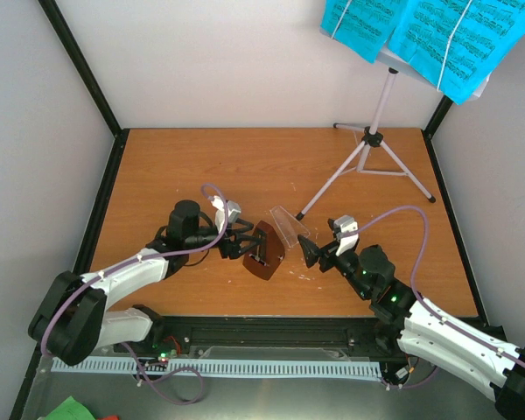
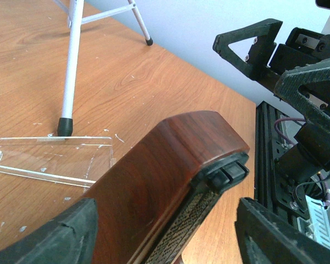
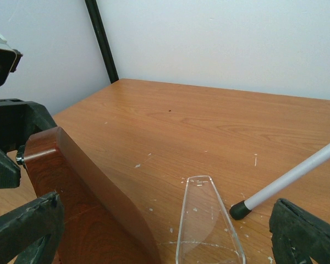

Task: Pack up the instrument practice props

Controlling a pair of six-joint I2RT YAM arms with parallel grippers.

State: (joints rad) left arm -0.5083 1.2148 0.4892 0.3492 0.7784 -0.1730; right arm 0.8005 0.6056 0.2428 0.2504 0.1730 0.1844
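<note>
While only the top view shows the cyan sheet-music pages high on the music stand at the far right, the table stretches open leftward. Wrist views show one stand foot near the clear cover. The metronome lies mid-table between the spread left gripper; the right gripper gapes, holding nothing.

- Brown wooden table, scattered with pale flecks.
- Red-brown metronome near the front middle.
- Clear cover lying flat just beside it.
- Silver tripod stand standing at back right.
</note>
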